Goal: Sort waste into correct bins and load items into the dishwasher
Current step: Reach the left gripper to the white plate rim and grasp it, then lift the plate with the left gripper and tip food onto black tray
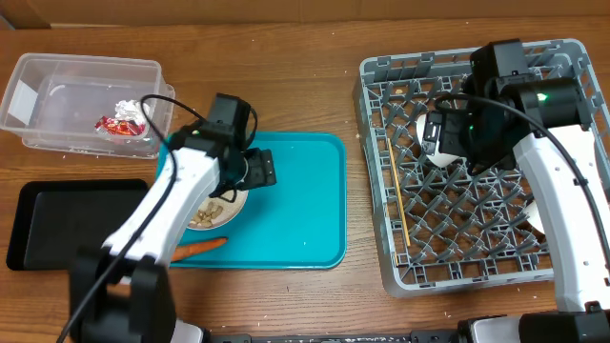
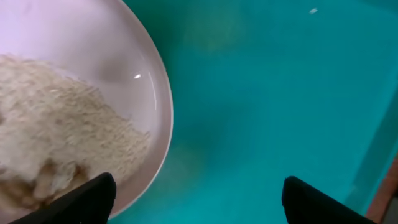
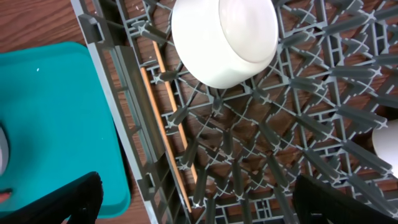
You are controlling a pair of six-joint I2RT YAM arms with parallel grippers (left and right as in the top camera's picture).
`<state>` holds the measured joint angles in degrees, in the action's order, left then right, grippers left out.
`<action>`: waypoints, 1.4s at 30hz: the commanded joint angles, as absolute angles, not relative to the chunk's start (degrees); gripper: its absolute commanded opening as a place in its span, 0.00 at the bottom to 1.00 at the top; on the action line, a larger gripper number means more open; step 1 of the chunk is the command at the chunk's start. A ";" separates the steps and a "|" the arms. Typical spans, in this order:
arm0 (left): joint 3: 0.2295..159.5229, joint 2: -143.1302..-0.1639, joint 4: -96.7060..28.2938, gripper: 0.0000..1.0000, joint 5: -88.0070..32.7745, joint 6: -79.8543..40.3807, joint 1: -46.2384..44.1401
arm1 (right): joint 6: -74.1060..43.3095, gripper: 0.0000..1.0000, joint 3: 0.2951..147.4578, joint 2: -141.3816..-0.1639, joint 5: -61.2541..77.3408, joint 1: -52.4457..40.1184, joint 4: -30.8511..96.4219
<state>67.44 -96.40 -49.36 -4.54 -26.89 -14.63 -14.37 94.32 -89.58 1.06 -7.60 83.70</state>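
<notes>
A white plate (image 1: 212, 211) with beige food scraps (image 2: 56, 124) sits on the teal tray, and an orange carrot (image 1: 200, 248) lies at its front. My left gripper (image 2: 199, 202) is open and empty just above the tray, by the plate's right rim (image 2: 163, 112); overhead it shows at the plate's far right (image 1: 252, 175). A red wrapper (image 1: 116, 126) and a white tissue (image 1: 129, 108) lie in the clear tub (image 1: 57, 71). My right gripper (image 3: 199, 202) is open and empty over the grey rack (image 1: 381, 114), just in front of an upside-down white bowl (image 3: 224, 37). Chopsticks (image 3: 166, 134) lie along the rack's left side.
The black tray (image 1: 57, 224) lies at the front left. The teal tray (image 1: 305, 210) fills the middle, and its corner shows in the right wrist view (image 3: 56, 124). Another white dish (image 1: 536, 225) stands in the rack, partly hidden by my right arm.
</notes>
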 commanded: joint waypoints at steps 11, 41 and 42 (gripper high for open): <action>67.07 -108.09 -40.62 0.75 -6.04 -29.87 -14.98 | -13.65 1.00 94.19 -89.47 2.26 -7.64 83.72; 70.48 -109.49 -52.93 0.04 8.86 -29.61 -18.96 | -13.63 1.00 94.19 -89.47 2.24 -7.64 84.62; 71.26 -109.49 -53.93 0.04 9.30 -29.61 -18.96 | -13.63 1.00 94.19 -89.47 2.24 -7.64 84.64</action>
<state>69.06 -107.98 -52.56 6.74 -29.45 -18.90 -14.37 94.32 -89.58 1.69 -7.60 84.68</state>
